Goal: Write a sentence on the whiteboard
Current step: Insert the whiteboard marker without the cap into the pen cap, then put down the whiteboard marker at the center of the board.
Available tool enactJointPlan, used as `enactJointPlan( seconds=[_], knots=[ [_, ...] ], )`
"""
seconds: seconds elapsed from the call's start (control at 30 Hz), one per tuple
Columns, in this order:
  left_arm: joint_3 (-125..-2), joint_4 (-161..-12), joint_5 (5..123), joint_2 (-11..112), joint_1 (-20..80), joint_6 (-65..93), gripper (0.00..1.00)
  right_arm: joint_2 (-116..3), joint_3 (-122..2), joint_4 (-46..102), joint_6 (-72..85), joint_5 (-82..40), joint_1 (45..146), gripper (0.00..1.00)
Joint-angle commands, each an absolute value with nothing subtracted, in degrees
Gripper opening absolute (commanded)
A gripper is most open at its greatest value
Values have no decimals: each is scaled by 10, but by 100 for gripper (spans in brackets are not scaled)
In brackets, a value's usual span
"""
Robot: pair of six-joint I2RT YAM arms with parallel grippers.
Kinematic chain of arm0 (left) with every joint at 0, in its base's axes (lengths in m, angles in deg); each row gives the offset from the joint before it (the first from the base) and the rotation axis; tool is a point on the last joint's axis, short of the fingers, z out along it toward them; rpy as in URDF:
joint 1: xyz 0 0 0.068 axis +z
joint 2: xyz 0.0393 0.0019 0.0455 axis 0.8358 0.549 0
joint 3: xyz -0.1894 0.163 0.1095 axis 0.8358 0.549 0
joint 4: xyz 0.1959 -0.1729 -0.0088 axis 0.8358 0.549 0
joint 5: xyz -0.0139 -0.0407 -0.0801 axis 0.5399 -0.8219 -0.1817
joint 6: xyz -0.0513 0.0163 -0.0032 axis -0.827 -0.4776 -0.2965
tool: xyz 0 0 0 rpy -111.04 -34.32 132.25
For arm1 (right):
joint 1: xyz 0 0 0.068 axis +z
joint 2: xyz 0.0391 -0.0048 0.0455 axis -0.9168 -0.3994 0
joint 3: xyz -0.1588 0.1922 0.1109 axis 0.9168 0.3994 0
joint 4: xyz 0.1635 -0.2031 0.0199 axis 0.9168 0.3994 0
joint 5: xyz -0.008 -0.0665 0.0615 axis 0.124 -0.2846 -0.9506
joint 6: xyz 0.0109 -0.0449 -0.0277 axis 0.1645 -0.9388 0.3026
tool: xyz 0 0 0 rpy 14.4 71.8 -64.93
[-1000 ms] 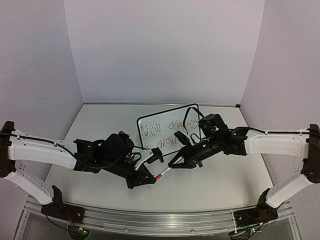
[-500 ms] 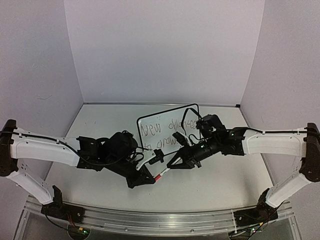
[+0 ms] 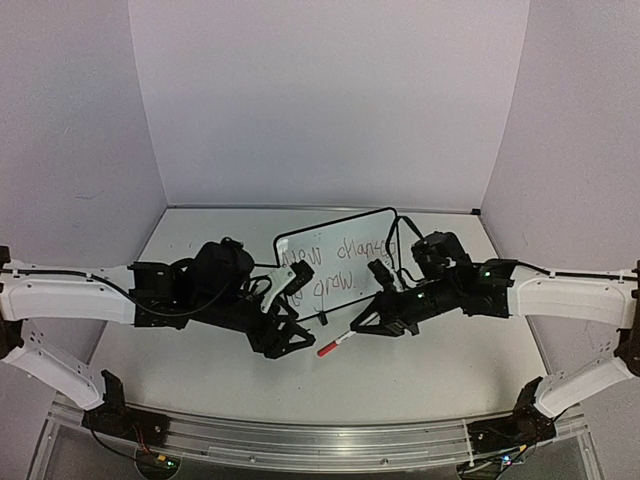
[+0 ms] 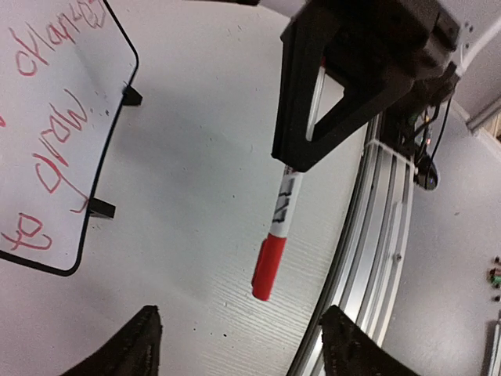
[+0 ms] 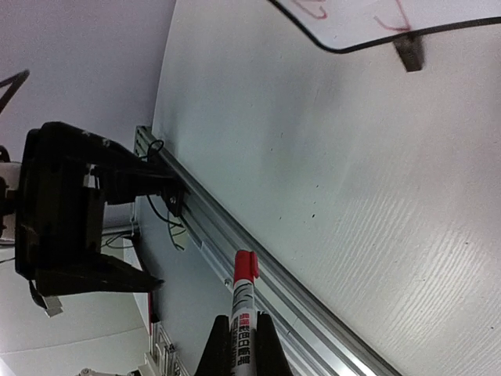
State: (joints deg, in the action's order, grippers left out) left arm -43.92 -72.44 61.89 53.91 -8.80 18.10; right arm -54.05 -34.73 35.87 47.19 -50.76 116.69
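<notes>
**Q:** Top view: edges, room to move?
**A:** Whiteboard (image 3: 325,238) stands mid-table, nearer the back wall. Its long axis runs left to right, right end farther back, written face toward my bases. Sentence (image 3: 335,262) sits in two lines along that axis. Bare table (image 3: 420,375) lies between board and near rail (image 3: 320,440).

**Q:** Left wrist?
**A:** My left claw (image 4: 239,317) gapes wide, nothing in it. Board corner and its feet (image 4: 102,208) are at upper left. Marker (image 4: 280,219) sticks out of my right claw (image 4: 296,160), red cap on, apart from the board.

**Q:** Right wrist?
**A:** Right claw pinched tight on the marker barrel, cap pointing toward the rail, open tabletop beyond; board edge at the top
</notes>
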Motion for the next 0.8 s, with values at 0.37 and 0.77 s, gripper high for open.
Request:
enactJointPlan(
  seconds=[0.37, 0.77],
  knots=[
    [-473, -559, 586, 425, 143, 96, 90, -448, -238, 463, 421, -283, 969, 0],
    [-496, -541, 536, 452, 297, 110, 92, -527, -238, 421, 348, -275, 800, 36]
  ],
)
